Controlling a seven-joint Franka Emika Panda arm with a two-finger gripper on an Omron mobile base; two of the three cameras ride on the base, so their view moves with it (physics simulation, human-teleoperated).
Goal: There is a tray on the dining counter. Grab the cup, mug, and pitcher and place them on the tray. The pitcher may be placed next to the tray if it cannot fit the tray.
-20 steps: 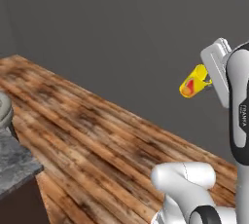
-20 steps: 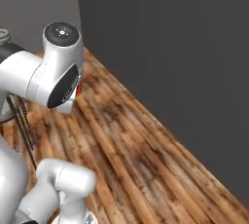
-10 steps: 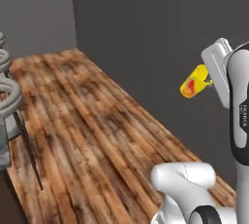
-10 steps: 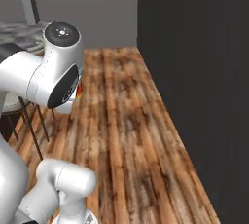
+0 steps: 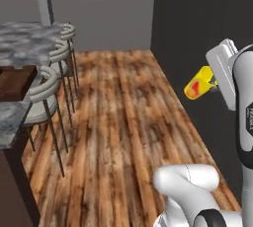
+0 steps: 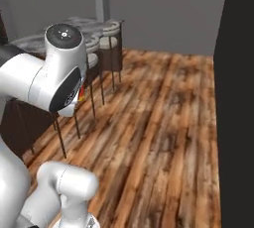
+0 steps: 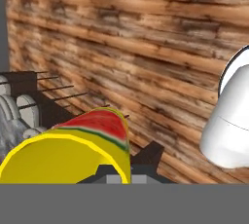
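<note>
Yellow cup: the cup (image 7: 68,150) fills the lower left of the hand view, its open rim toward the camera and a red-and-green mark on its upper side; in the left base view it (image 5: 198,84) hangs tilted at centre right, high above the floor.
Gripper: the gripper (image 5: 213,84) is pinched tight on the cup at its right end in the left base view; the fingertips themselves are mostly hidden behind the cup in the hand view.
Handling, as a judgement: the cup looks small, light and stiff, with a smooth side that could slip; a pinch across its wall near the rim looks like the steady place to hold it, and it should be turned upright before it is set down.
Floor: wooden planks (image 5: 123,122) run through the middle of both base views, well below the cup.
Stools: metal-legged stools (image 5: 52,80) stand at centre left of the left base view, just beside the tabletop.
Tabletop: the dining counter (image 5: 27,36), grey marbled stone, sits at upper left, well apart from the cup.
Tray: the tray (image 5: 15,83), a dark brown slab, rests on the tabletop at the left edge.
Progress, as a judgement: the cup is mid-carry and not yet on the tray.
</note>
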